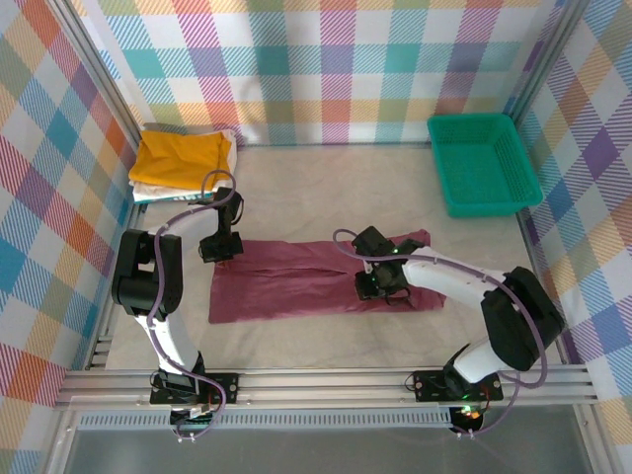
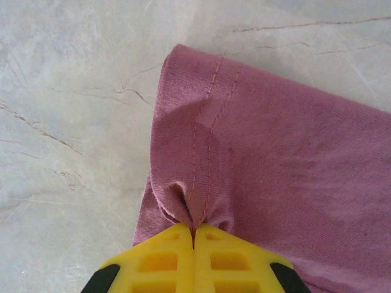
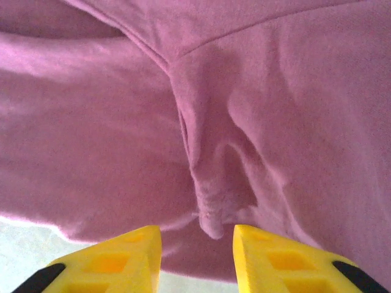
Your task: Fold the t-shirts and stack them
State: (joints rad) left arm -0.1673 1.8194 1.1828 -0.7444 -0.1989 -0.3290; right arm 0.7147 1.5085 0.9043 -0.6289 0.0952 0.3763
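The maroon t-shirt (image 1: 296, 281) lies folded into a long strip across the middle of the table. My left gripper (image 1: 219, 247) is at its upper left corner. In the left wrist view that gripper (image 2: 194, 229) is shut on the stitched hem of the maroon cloth (image 2: 275, 171), which puckers at the jaws. My right gripper (image 1: 380, 286) sits over the strip's right part. In the right wrist view it (image 3: 197, 235) stands open, and a pinched-up ridge of maroon cloth (image 3: 211, 213) rises between the fingers, touching neither. A folded mustard-yellow t-shirt (image 1: 183, 158) rests on a white one (image 1: 148, 194) at the back left.
A teal mesh basket (image 1: 484, 163) stands at the back right. Plaid walls close in the back and both sides. A metal rail (image 1: 326, 387) runs along the near edge, where both arm bases are bolted.
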